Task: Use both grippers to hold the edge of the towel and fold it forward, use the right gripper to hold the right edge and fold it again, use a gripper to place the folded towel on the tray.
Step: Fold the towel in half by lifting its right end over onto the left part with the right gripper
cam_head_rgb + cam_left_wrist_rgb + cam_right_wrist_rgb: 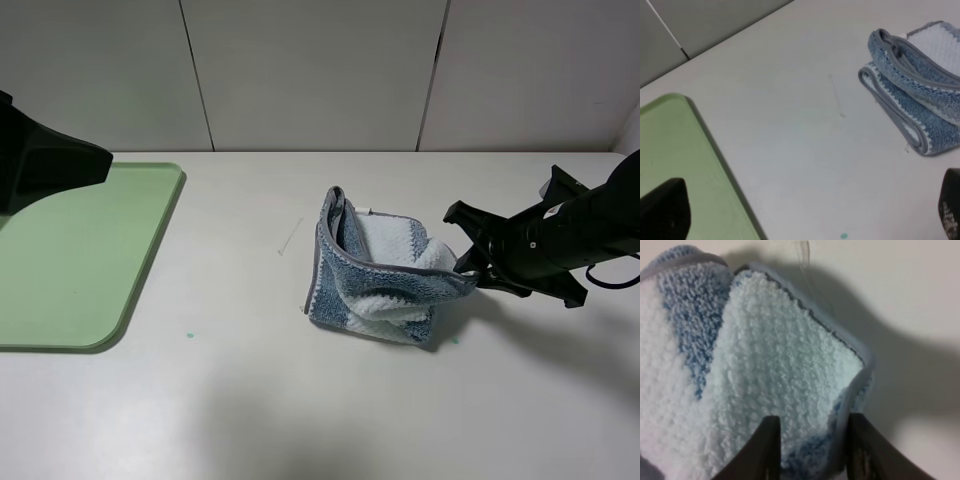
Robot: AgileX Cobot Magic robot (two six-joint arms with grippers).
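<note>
The towel, blue-grey and white striped with grey trim, lies folded in a loose bundle at the table's centre. Its right edge is raised off the surface. My right gripper reaches in from the right. In the right wrist view its two dark fingers stand on either side of that edge, with terry filling the gap, so my right gripper is shut on it. The light-green tray sits at the far left. My left gripper hangs open above the tray's right rim, far from the towel.
A thin pale thread or scratch marks the table left of the towel. A small teal speck lies near the tray's front corner. Grey wall panels close off the back of the table.
</note>
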